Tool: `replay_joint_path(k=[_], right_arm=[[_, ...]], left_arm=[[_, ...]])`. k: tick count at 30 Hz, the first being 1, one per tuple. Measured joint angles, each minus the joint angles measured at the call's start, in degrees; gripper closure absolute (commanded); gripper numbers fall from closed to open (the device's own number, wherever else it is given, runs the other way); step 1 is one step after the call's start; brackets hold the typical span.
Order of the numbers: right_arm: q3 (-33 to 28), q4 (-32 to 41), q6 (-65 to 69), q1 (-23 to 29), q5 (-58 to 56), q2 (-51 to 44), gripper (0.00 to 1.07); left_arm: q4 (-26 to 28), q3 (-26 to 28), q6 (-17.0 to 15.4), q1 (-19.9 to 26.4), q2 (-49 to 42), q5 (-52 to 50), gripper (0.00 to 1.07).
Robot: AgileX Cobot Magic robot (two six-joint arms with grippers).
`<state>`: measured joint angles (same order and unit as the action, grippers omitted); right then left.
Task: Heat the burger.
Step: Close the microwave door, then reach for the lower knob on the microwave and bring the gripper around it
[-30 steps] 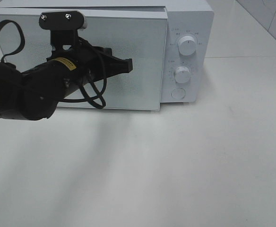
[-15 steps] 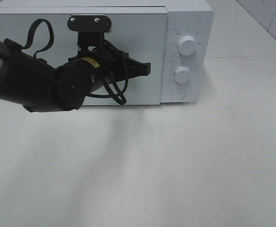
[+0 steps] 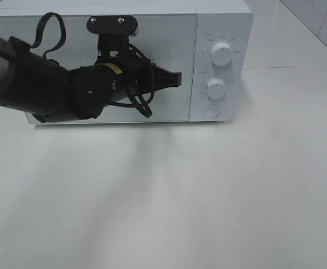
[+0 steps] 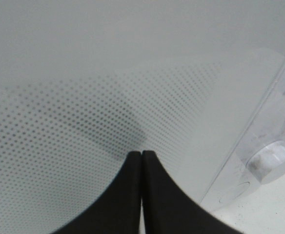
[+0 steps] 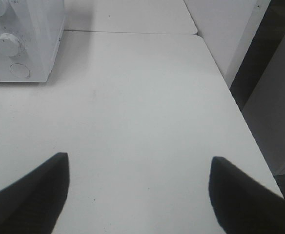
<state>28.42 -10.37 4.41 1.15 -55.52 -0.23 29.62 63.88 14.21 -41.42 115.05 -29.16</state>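
The microwave (image 3: 222, 22) door (image 3: 169, 33) looks shut, the left tool (image 3: 177, 80), pressed together, touching its right part. The burger is out of view, probably inside. The right tool (image 5: 137, 158) hangs spread and empty over the surface (image 3: 208, 196). Likely left: setting the knobs (image 3: 222, 54).

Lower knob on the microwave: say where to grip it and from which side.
Grip the lower knob by its round rim, pinching across its sides, coming straight at the microwave's front. It stands out from that upright face, pointing forward. The upper knob sits above it and a round button below, so its sides look freest.
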Motion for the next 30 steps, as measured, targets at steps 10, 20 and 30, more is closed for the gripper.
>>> replay_joint_path(k=[10, 20, 30], right_arm=[[0.0, 0.0, 0.0, 0.0, 0.0, 0.0, 0.33], [0.0, 0.0, 0.0, 0.0, 0.0, 0.0, 0.33], [0.0, 0.0, 0.0, 0.0, 0.0, 0.0, 0.33]], left_arm=[[1.32, 0.34, 2.01, 0.52, -6.88, 21.37, 0.77], [1.32, 0.34, 1.2, 0.57, -13.46, 46.93, 0.22], [-10.2, 0.52, -7.91, 0.57, -19.77, 64.8, 0.23]])
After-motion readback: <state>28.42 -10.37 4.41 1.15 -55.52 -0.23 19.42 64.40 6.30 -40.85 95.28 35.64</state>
